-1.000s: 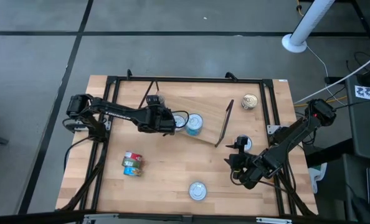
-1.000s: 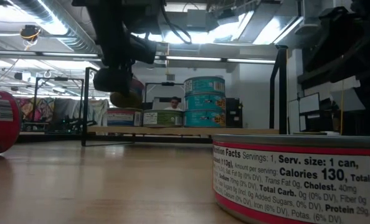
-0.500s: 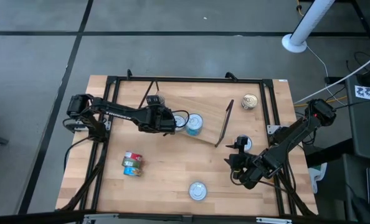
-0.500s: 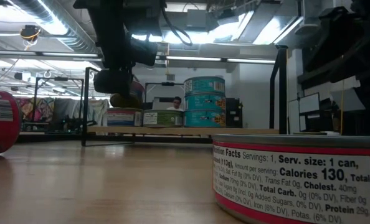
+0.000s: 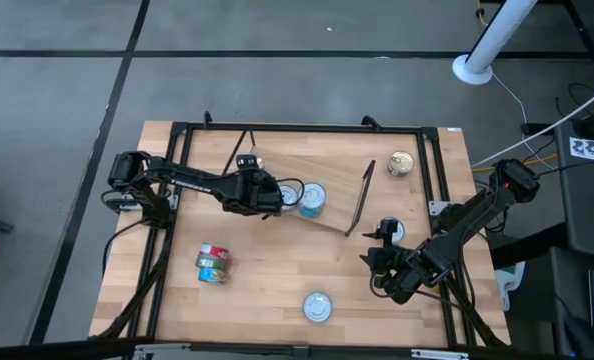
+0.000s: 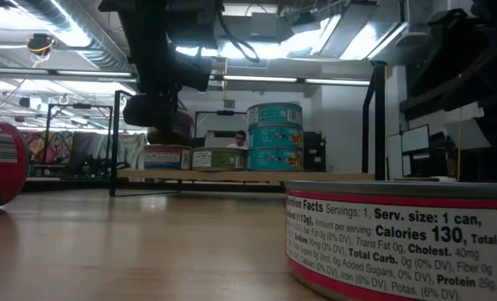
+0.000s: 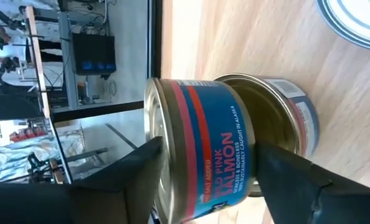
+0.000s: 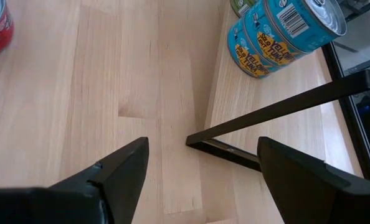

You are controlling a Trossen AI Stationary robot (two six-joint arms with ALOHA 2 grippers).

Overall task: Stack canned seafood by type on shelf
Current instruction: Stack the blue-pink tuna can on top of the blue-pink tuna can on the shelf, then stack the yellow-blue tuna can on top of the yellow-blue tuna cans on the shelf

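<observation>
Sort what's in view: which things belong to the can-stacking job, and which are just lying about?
Job: shelf; teal tuna stack on it; pink salmon tin at the left gripper, atop another tin; gold-lidded tin; red-green tins; silver-lidded tin; right gripper, open over the table's right side.
Lying about: white pole; person beyond the table.

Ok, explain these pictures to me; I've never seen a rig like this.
Two robot arms work at a wooden table. One picture looks straight down, one level along the tabletop, two from the wrists. The left gripper is around a blue pink salmon can sitting on another can on the shelf; whether it grips is unclear. The right gripper waits open and empty above the table. Stacked teal tuna cans stand on the shelf; a red-labelled can lies on the table.
</observation>
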